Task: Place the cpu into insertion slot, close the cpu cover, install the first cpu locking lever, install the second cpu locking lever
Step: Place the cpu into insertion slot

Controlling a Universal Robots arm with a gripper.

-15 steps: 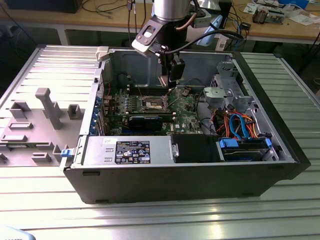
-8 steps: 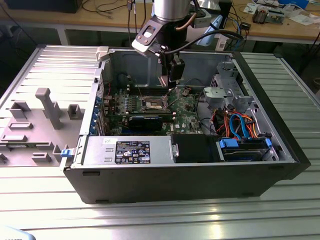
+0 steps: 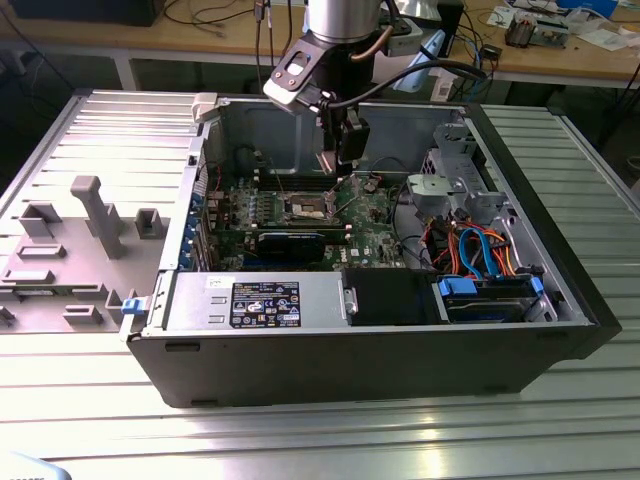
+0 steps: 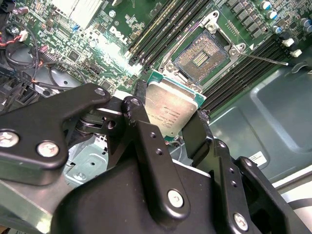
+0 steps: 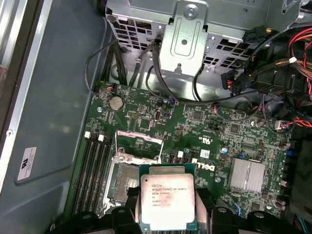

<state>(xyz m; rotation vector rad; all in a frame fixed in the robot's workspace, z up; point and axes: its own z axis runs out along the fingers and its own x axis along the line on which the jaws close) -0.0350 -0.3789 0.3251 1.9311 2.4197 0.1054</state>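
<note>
Jaws flank the cpu [image 4: 170, 108], seemingly clamping its edges.

Your arm [image 3: 345, 18] is silver with a black cable [image 3: 430, 66]; the gripper [image 4: 165, 117] is black links (silver screws [image 4: 176, 197] throughout).

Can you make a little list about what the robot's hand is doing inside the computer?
Holding: gripper shut on the cpu
Cpu position: held near the insertion slot, not in it yet
Insertion slot: open, nothing in it
Cpu cover: raised open
Where: inside the open computer case, over the green motherboard
</note>
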